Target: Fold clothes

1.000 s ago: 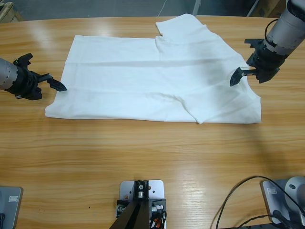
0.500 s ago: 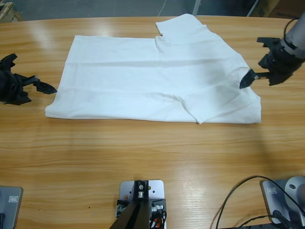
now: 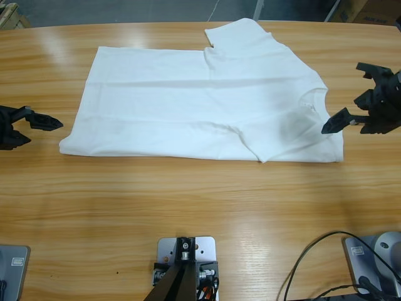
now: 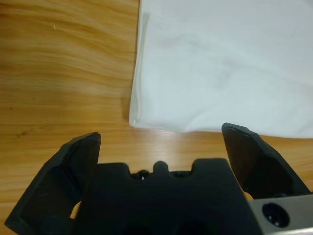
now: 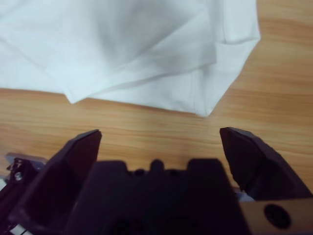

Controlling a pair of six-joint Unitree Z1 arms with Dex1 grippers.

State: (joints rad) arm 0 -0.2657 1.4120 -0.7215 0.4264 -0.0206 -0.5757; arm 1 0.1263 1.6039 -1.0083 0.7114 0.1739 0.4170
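The white T-shirt [image 3: 200, 94] lies flat on the wooden table, with one sleeve [image 3: 238, 32] sticking out at the far edge and the round neck [image 3: 315, 99] toward the right. My left gripper [image 3: 37, 122] hovers just left of the shirt's near left corner, open and holding nothing. In the left wrist view that corner of the T-shirt [image 4: 220, 63] lies ahead of the open left gripper [image 4: 161, 142]. My right gripper [image 3: 343, 100] stands open just right of the neck end. Ahead of the empty right gripper [image 5: 159, 137] in its wrist view is a folded corner of the T-shirt [image 5: 122, 44].
Bare wooden table [image 3: 200, 207] stretches along the near side of the shirt. A black cable [image 3: 313, 257] curls at the near right. The table's far edge runs just behind the sleeve.
Both grippers have drawn outward from the shirt: the left toward the left edge, the right toward the right edge and slightly nearer. The shirt has not moved.
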